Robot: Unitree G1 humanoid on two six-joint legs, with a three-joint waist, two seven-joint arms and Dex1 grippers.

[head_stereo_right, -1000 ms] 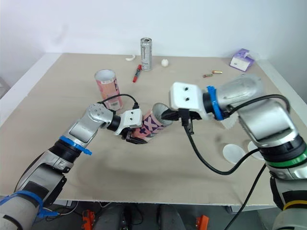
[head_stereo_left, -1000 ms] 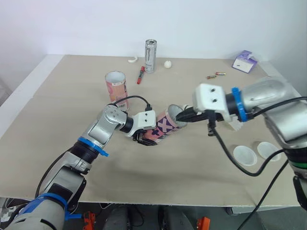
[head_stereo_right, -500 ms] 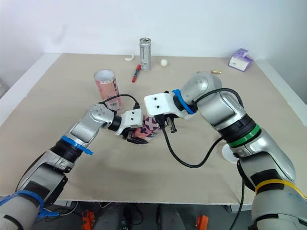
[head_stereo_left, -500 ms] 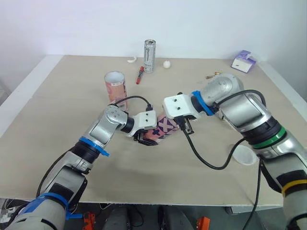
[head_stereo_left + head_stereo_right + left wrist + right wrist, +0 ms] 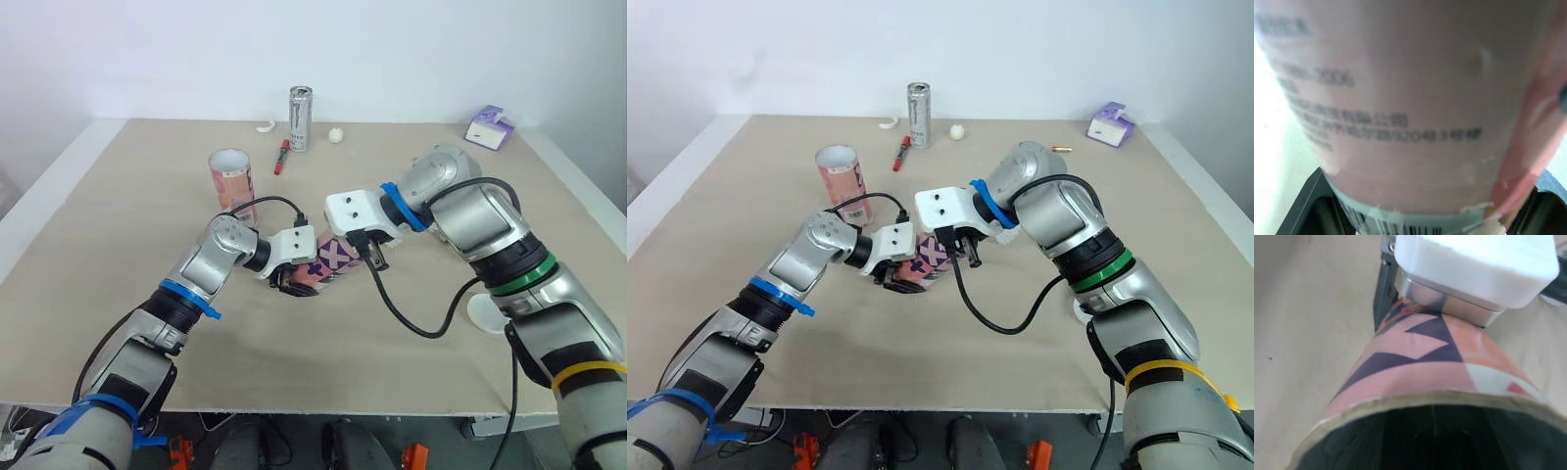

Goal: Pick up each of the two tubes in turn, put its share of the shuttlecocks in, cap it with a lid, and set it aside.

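Well short of the can (image 5: 300, 118), the left jaws pinch the patterned tube (image 5: 328, 257) near its base, tilted over the table (image 5: 118, 225). It looks like light, thin card: grip its lower body gently or you crush it. The right jaws meet its mouth; they are shut, and the dark bore hides any shuttlecocks.

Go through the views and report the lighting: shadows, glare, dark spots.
Eye views: soft, even light; the upright tube and the can throw only faint shadows on the table, no glare there. Right wrist view: the held tube is lit outside, its open mouth dark inside. Left wrist view: that tube's wall evenly lit, no glare.
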